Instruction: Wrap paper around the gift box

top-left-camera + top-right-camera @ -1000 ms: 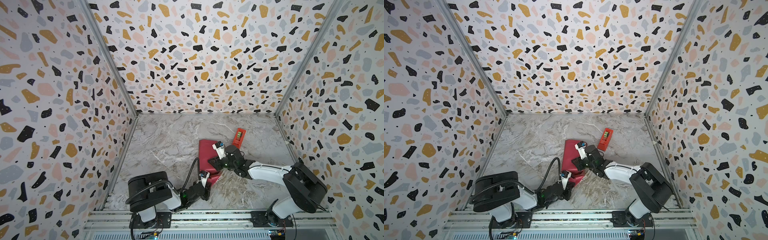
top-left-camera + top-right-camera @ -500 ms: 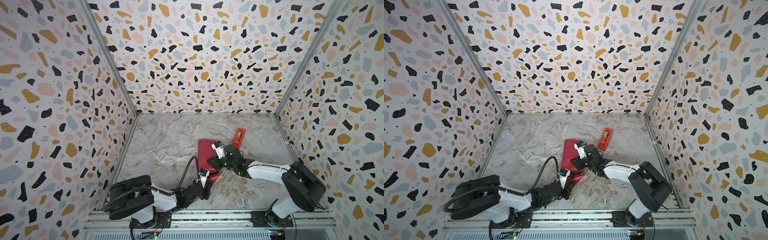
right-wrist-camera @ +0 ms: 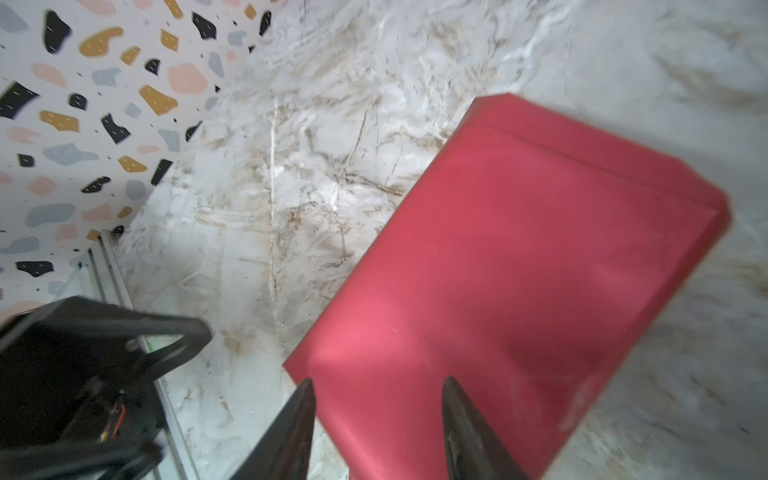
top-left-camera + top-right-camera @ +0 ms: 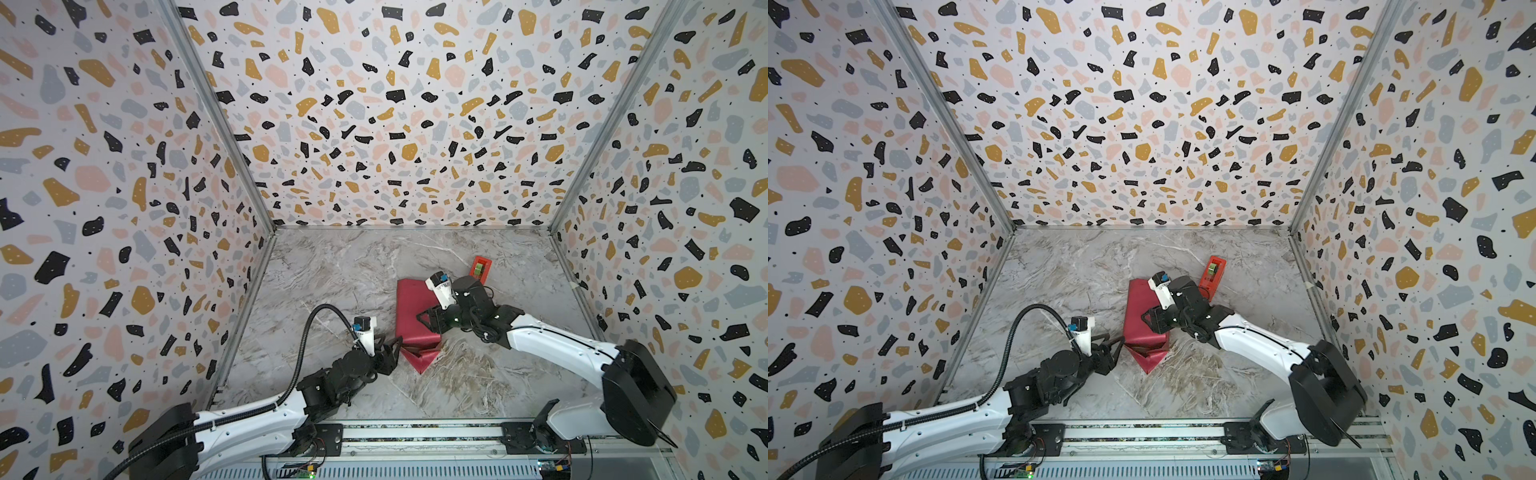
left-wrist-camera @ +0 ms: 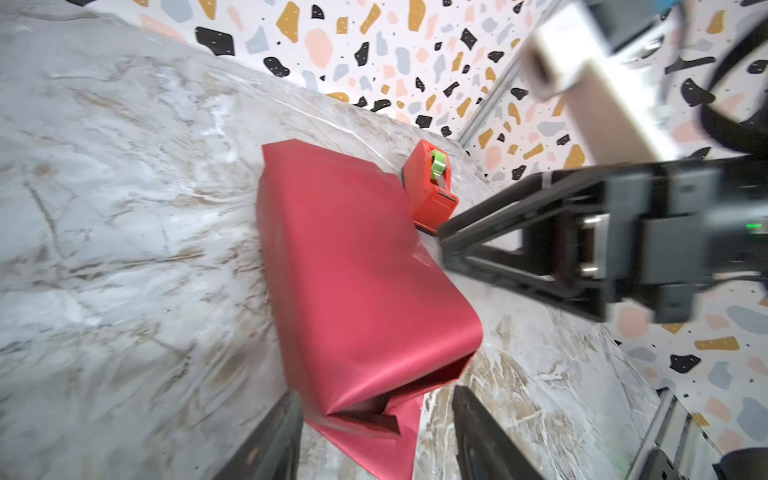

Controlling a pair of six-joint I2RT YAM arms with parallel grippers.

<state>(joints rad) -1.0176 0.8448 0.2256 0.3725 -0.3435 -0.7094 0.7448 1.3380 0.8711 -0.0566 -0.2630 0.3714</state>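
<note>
The gift box is hidden inside the red paper, which is folded around it into a long package on the marble floor in both top views. At the package's near end a loose triangular flap lies flat on the floor under an open fold. My left gripper is open, its fingers just short of that flap on its left and gripping nothing. My right gripper is open above the package's top face, near its right edge.
A red-orange tape dispenser with a green roll stands just beyond the package's far right corner. Patterned walls enclose the floor on three sides. A metal rail runs along the front.
Both grippers have gone from shut to open. The left one has let go of the near-end flap and its arm has stretched low along the floor. The package has stayed put.
</note>
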